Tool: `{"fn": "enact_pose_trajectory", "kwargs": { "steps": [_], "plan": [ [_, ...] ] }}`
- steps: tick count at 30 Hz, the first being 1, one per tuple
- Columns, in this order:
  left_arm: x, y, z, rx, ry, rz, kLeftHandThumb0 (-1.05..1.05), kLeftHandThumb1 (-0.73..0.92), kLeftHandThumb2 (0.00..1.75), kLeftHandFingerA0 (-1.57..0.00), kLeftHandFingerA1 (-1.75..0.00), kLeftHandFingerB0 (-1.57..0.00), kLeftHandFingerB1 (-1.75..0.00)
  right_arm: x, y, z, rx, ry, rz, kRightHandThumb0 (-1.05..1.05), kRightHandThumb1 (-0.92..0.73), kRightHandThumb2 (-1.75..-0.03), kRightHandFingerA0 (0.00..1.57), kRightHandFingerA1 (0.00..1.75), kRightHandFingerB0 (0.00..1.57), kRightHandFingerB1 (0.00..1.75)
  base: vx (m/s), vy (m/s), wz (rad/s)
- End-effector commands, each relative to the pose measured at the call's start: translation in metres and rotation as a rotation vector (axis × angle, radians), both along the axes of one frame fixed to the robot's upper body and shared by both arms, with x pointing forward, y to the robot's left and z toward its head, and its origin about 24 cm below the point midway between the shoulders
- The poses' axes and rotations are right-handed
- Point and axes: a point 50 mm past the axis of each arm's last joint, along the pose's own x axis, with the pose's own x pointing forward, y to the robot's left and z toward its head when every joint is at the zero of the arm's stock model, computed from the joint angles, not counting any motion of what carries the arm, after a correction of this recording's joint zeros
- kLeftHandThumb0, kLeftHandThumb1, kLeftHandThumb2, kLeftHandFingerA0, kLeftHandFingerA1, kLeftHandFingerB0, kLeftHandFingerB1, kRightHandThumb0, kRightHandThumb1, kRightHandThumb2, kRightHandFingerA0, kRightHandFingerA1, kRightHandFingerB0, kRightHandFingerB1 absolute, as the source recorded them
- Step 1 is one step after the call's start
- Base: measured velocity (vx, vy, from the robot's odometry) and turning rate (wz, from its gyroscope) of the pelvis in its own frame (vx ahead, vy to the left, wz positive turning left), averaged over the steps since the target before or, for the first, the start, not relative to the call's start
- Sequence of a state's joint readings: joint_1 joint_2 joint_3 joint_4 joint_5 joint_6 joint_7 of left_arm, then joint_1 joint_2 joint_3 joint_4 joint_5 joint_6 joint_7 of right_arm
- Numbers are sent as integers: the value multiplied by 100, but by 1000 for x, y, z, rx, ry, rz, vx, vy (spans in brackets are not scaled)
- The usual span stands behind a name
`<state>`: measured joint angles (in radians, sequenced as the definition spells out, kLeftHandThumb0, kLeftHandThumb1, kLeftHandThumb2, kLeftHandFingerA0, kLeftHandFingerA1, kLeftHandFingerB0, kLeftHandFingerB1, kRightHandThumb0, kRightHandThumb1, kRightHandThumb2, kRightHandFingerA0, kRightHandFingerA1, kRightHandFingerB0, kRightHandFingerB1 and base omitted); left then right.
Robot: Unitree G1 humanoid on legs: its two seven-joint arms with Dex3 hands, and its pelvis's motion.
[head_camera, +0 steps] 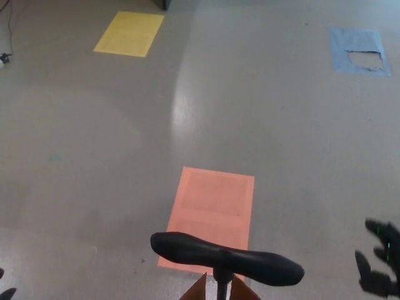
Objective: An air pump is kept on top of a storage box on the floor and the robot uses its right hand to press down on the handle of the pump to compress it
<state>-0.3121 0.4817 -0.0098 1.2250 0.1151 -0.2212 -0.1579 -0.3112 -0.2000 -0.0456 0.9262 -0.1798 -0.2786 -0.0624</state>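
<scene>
Grey floor (262, 112) across the whole head view, glossy, with a pale glare streak near 12 o'clock of centre. Orange sheet (211, 215) flat on floor, just below centre toward 6 o'clock, lower edge showing just below pump handle. Yellow sheet (129, 34) flat at 11 o'clock, far end of floor. Blue sheet (360, 51) at 1 o'clock, torn, ragged hole in its middle showing floor. Dark object corner (164, 4) at top edge, 12 o'clock, cut off by frame. Cable and small white plug (5, 37) at 10 o'clock, left edge.

Air pump handle (225, 251) at 6 o'clock, black, wide T-bar, running roughly 9-to-3 with right end a bit lower, raised above floor on thin shaft (221, 284) dropping out of frame. Storage box (199, 290) only as brown flaps either side of shaft at bottom edge; possibly cardboard, too little showing to say more.

Right hand (380, 262) at 4 o'clock, bottom-right corner, black, fingers (377, 227) spread apart, holding nothing, well apart from handle's right end, not touching it. Green specks on hand, too small to identify. Left hand (5, 291) barely a dark sliver at 8 o'clock, bottom-left corner; cannot tell how it is set.
</scene>
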Motion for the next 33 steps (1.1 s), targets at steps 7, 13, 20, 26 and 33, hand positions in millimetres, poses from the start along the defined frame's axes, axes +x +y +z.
{"fn": "enact_pose_trajectory", "kwargs": {
  "steps": [7,13,20,26,33],
  "plan": [
    [10,3,14,-23,-62,-46,-67,84,65,-28,-36,-22,-31,-35,19,247,-38,-1063,221,-35,-51,-110,0,48,0,47,0,0,0],
    [11,4,15,-17,-65,-48,-69,83,65,-38,-52,-25,-31,-53,41,299,-112,-1206,377,-79,-91,-68,22,29,17,27,0,0,0],
    [14,5,18,1,-62,-62,-70,68,95,-27,-50,-19,-43,-75,75,353,-352,-1210,659,-89,-80,-91,8,22,9,24,0,0,0],
    [17,8,24,6,-73,-61,-69,68,98,-39,-67,-21,-45,-81,100,371,-514,-1143,887,-88,-86,-116,7,16,7,15,0,0,0],
    [17,9,25,25,-63,-80,-66,84,65,-30,-35,-25,-31,-88,116,381,-649,-1112,1006,-85,-82,-114,6,22,6,21,0,0,0]
  ]
}}
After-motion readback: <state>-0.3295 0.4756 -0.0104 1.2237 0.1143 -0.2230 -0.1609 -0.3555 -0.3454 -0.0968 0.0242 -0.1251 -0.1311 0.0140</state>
